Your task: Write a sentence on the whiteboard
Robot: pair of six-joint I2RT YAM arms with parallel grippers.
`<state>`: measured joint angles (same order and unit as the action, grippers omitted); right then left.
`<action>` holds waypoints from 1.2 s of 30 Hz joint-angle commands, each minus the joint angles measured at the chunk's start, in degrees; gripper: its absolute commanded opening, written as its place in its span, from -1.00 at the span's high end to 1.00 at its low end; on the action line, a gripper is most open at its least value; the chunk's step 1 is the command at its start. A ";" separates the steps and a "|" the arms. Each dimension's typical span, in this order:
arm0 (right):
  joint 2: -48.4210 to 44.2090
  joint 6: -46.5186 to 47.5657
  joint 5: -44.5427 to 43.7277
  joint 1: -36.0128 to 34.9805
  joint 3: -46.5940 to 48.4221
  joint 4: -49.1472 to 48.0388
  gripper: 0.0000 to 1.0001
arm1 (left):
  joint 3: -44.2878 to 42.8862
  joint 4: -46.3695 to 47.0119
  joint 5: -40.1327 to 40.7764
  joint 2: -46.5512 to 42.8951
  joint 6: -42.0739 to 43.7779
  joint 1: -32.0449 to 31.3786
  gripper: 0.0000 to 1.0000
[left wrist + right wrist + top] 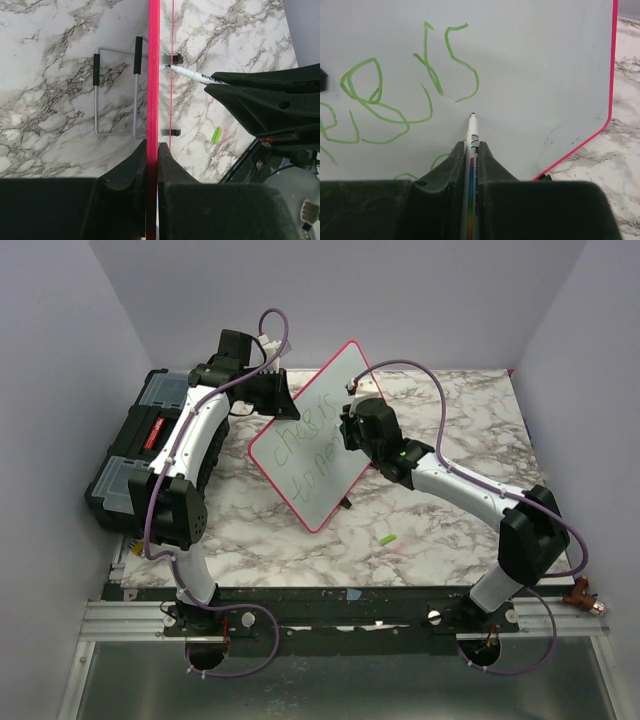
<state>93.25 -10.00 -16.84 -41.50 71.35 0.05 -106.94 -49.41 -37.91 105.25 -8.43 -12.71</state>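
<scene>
The whiteboard (318, 445) stands tilted on the marble table, white with a red-pink rim. Green handwriting (305, 435) reads "cheers" with a second line below. My left gripper (153, 150) is shut on the board's rim (153, 75), seen edge-on, at the upper left edge in the top view (262, 390). My right gripper (472, 150) is shut on a white marker (472, 135) with a rainbow stripe. Its tip is at the board face, just below the "s" (460, 60). The right gripper is in front of the board's upper right part (352, 425).
A black toolbox (140, 455) sits at the table's left edge. A green marker cap (386, 539) lies on the marble in front of the board, also in the left wrist view (217, 135). A wire stand (116, 95) lies behind the board.
</scene>
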 commanded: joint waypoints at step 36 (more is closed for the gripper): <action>-0.03 0.30 -2.68 -0.16 -2.10 -0.19 0.99 | 1.38 1.42 2.22 -1.44 3.68 -0.56 1.00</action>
<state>91.66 -10.59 -18.20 -41.50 65.82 0.12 -106.56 -49.06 -38.00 105.23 -8.60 -12.71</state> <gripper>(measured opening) 0.128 0.089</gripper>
